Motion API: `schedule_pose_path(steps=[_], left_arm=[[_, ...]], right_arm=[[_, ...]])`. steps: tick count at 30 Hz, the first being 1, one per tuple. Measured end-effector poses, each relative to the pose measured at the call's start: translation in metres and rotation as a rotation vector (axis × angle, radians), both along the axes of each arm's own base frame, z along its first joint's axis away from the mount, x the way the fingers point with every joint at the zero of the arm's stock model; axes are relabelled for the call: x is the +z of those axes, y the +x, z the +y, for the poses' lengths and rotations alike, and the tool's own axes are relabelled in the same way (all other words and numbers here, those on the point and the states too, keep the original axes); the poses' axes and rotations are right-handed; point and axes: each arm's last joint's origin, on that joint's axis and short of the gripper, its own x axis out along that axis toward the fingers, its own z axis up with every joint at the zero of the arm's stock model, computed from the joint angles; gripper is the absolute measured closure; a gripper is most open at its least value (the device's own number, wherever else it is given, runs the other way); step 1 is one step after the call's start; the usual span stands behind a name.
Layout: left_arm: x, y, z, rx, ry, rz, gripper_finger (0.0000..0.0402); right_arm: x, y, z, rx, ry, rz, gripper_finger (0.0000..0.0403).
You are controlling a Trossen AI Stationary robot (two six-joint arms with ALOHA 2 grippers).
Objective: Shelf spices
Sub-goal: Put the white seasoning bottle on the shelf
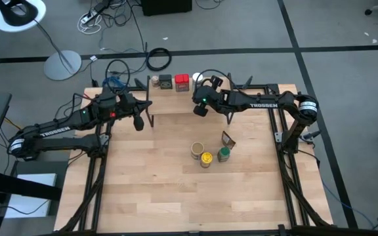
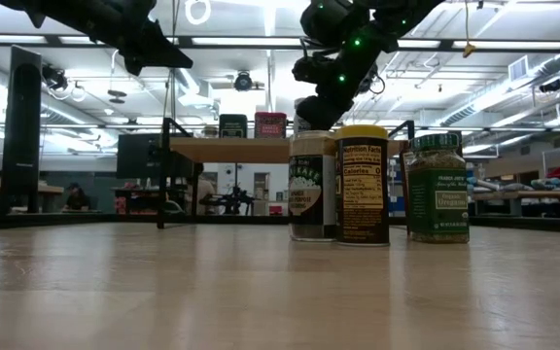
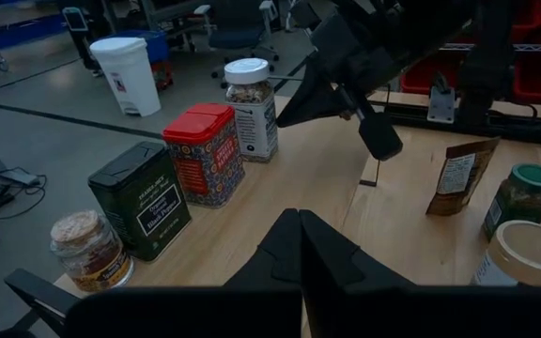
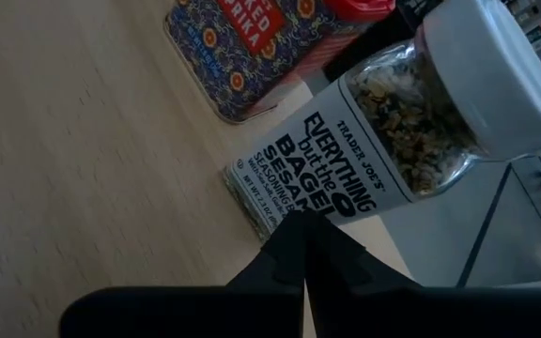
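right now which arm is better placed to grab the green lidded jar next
Right. Its pincer hangs over the shelf, nearer the green-lidded jar; the left pincer sits farther off, past the shelf's end.

Two dark, near-black arms with slim jointed links. White "TROSSEN" lettering along each forearm. Pale grey bands at the shoulder joints. Black cables looping off the wrists. Small green light glowing near the right hand (image 1: 200, 109); red near the left hand (image 1: 138, 120).

Grey floor (image 1: 241, 26), floor lamp (image 1: 20, 13), cables (image 1: 110, 13).
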Motion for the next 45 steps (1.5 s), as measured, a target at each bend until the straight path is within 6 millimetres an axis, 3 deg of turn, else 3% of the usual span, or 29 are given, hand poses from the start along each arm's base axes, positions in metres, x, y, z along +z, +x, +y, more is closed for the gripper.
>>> schedule_pose_path(steps=[45], left_arm=[[0.000, 0.000, 0.000, 0.011, 0.005, 0.003, 0.0401]], right_arm=[[0.012, 0.008, -0.008, 0.087, -0.037, -0.118, 0.0403]])
